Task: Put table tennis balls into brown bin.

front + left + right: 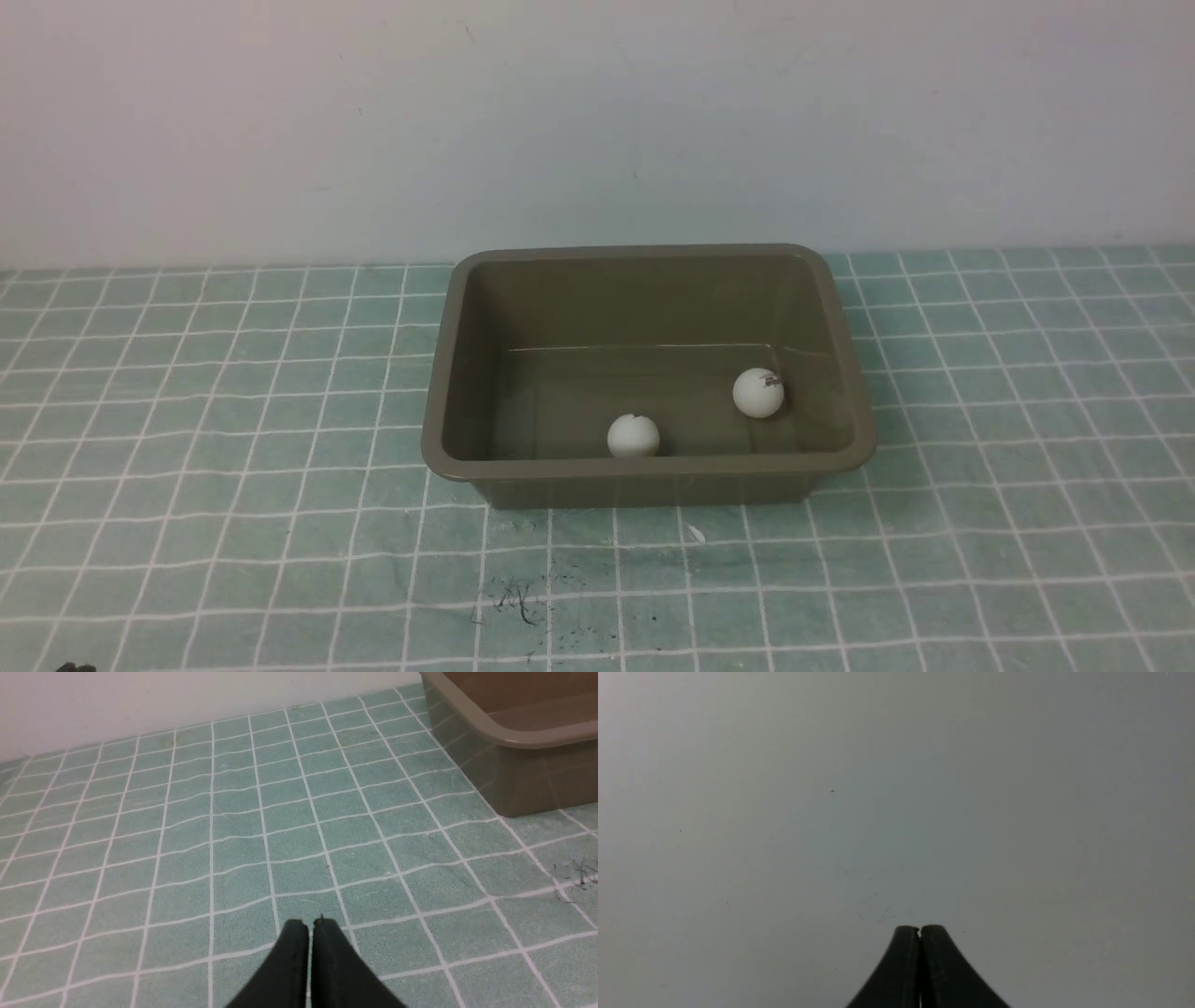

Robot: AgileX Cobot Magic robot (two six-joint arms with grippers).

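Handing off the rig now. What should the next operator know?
Left gripper: shut, empty, over the mat, apart from the bin.
Right gripper: shut, empty, facing a plain grey surface.
Things: plain ball lies in the bin by its front wall; marked ball lies in the bin, further back and to the right.
Done: both balls are in.
Left: no other ball in view.

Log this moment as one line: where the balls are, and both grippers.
nearer ball, farther ball: inside bin, apart | left gripper: shut, empty, over mat | right gripper: shut, empty | task: looks done
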